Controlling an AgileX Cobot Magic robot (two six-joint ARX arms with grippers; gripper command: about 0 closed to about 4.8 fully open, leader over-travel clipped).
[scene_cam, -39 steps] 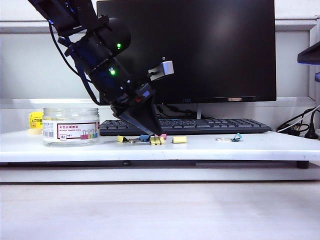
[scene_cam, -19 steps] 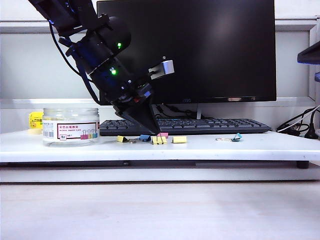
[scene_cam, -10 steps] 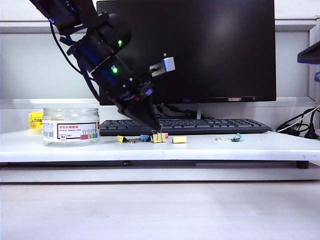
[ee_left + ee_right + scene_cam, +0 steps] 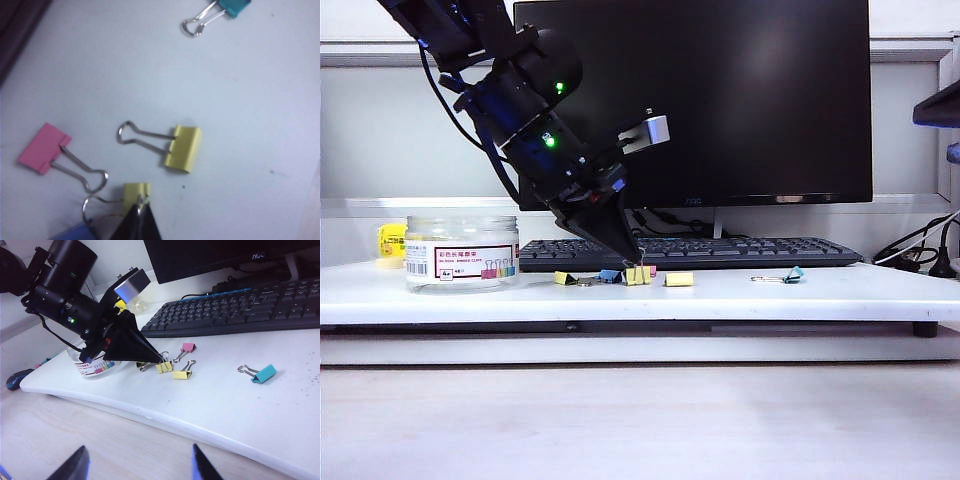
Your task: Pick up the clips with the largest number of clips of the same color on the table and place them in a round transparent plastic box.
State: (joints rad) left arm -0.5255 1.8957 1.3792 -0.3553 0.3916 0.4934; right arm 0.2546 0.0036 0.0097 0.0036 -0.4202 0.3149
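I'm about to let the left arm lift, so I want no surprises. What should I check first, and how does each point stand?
1. Left gripper shut on the wire handle of a yellow clip: ok.
2. Clip body hangs free of the blue clip beside it: cannot tell.
3. Pink clip and the other yellow clip lie apart from the grip: ok.
4. Round transparent plastic box stands upright on the table: ok; open top: cannot tell.
5. Right gripper open, hanging off the table's front edge, away from the path: ok.

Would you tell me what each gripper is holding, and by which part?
The left gripper pinches a yellow clip by its wire handle; the right gripper holds nothing.
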